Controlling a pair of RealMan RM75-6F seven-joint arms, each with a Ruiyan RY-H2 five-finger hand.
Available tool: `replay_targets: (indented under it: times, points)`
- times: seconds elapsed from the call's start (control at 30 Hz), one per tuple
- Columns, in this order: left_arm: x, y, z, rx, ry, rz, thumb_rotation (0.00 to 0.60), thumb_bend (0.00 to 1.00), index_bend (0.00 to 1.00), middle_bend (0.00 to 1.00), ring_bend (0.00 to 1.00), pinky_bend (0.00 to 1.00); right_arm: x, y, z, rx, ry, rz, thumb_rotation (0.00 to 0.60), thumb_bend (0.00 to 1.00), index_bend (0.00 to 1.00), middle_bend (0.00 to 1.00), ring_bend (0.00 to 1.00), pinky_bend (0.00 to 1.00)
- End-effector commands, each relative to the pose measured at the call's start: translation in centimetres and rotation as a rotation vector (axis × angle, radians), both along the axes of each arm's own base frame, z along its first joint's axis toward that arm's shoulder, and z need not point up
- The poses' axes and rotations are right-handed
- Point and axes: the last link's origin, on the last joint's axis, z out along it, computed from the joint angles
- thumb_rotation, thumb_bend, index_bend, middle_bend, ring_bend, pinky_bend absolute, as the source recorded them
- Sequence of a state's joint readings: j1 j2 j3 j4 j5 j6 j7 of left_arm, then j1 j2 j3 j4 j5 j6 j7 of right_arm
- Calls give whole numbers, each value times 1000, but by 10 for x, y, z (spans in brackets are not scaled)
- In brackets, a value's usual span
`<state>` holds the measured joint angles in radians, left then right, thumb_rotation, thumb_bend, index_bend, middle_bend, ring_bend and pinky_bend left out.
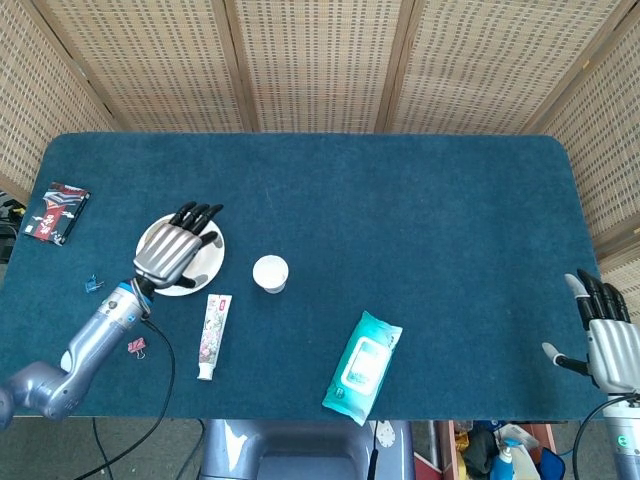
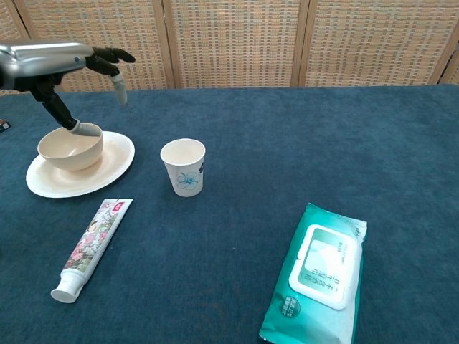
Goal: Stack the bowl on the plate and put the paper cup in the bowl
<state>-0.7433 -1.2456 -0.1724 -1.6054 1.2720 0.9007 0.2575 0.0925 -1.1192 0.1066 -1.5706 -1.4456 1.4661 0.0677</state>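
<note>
Bowl: the cream round bowl [image 2: 70, 148] sat on the white round plate [image 2: 107, 168], at nine o'clock of the blue-carpeted counter [image 1: 400, 220]; you had that stacking step done, by my reading.
Cup: the white paper cup with a blue flower print [image 2: 183, 167] stood upright at three o'clock of the plate, just beside it and apart from it, untouched.
Left robot hand: your left robot hand [image 1: 177, 249] hovered above the bowl with its fingers [image 2: 107, 59] spread and nothing in them.
Right robot hand: your right robot hand [image 1: 605, 340] waited at the four o'clock edge of the counter, fingers apart and empty, well apart from everything.
Risk, cup: it looked light and thin; a hard squeeze would likely crush it, and a sideways brush would likely tip it.
Risk, bowl: a low sweep toward three o'clock could catch the rim and slide the bowl off centre.
Risk, clutter: the flowered toothpaste tube [image 2: 90, 249] lay at six o'clock of the plate, near your arm's path.
</note>
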Motion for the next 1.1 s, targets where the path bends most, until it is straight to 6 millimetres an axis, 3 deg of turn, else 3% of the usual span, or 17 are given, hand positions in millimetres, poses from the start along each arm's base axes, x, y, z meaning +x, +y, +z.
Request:
replay_targets:
  times: [0.03, 0.3, 0.9, 1.1]
  points:
    - [9, -8, -21, -46, 16, -25, 600, 257, 398, 0, 0, 0, -1, 0, 0, 0, -1, -1, 600, 146, 3, 0, 0, 0]
    - [26, -13, -58, -88, 46, -64, 600, 299, 412, 0, 0, 0, -4, -1, 4, -10, -18, -8, 600, 146, 2, 0, 0, 0]
    - [35, -1, -90, -96, 86, -30, 600, 319, 441, 0, 0, 0, -7, 0, 10, -17, -53, -11, 600, 146, 3, 0, 0, 0]
    - [39, 3, -105, -100, 101, -27, 600, 366, 514, 13, 0, 16, -9, 0, 12, -19, -65, -14, 600, 146, 3, 0, 0, 0]
